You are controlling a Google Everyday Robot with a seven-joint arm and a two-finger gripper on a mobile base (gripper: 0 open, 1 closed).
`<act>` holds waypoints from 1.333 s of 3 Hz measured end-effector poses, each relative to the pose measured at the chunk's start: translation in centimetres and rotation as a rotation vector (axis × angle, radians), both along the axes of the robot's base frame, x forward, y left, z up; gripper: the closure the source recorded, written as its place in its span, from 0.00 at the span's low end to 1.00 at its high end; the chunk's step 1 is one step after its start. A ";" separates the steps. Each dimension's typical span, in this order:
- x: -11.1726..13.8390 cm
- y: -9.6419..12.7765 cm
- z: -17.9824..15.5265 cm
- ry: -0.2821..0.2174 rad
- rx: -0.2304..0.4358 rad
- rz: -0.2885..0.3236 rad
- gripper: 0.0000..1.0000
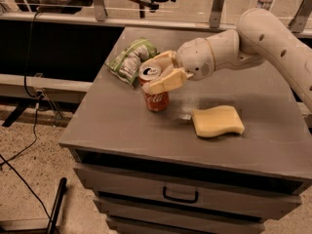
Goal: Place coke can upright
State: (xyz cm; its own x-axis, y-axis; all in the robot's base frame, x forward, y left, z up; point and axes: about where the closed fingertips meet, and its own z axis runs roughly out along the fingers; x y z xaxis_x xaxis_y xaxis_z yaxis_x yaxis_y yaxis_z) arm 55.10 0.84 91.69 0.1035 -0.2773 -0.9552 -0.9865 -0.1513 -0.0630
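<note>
The coke can (157, 99) is red with white script and a silver top. It stands upright on the grey cabinet top (122, 126), left of centre. My gripper (156, 72) reaches in from the right and is opening around the can's upper part. One cream finger (165, 83) lies across the front of the can and the other (160, 59) sits behind it. The can's base appears to touch the surface.
A green-and-white snack bag (129, 60) lies just behind and left of the can. A yellow wavy sponge (217, 121) lies to the can's right. The cabinet's front edge and drawer handle (180, 195) are below. A railing runs behind.
</note>
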 end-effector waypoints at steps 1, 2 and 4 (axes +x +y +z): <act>0.0 0.2 0.0 0.000 0.001 0.004 0.64; -0.1 0.5 0.0 0.001 0.001 0.009 0.33; -0.2 1.0 0.0 0.001 0.002 0.017 0.00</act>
